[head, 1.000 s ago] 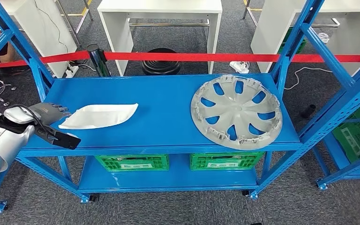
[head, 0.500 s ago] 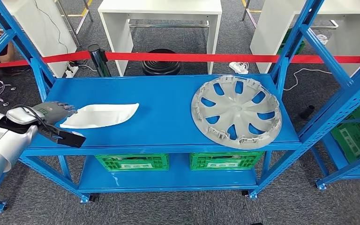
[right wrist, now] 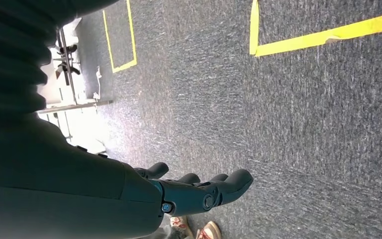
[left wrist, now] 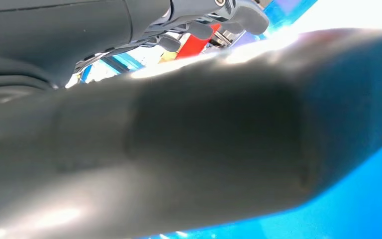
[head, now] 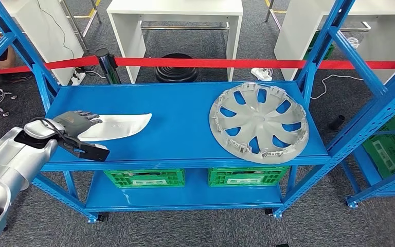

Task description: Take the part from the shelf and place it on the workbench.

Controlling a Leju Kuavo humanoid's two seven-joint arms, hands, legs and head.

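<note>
Head view: left hand (head: 77, 120) over the near end of the white part (head: 114, 126), fingers lying flat across its edge, not closed around it. Part lies flat on the blue shelf (head: 180, 134); grey wheel cover (head: 258, 122) well off to the hand's right. Left wrist view: thumb (left wrist: 179, 149) blocks most, fingers (left wrist: 214, 20) spread, grip on part unclear. Right wrist view: right hand (right wrist: 199, 191) hangs over grey carpet (right wrist: 303, 124), fingers loosely apart, holding nothing.

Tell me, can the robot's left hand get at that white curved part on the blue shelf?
Probably yes. The left hand is already at the near end of the white curved part on the blue shelf, fingers over its edge, and nothing stands between them. Whether it grips yet is unclear.
</note>
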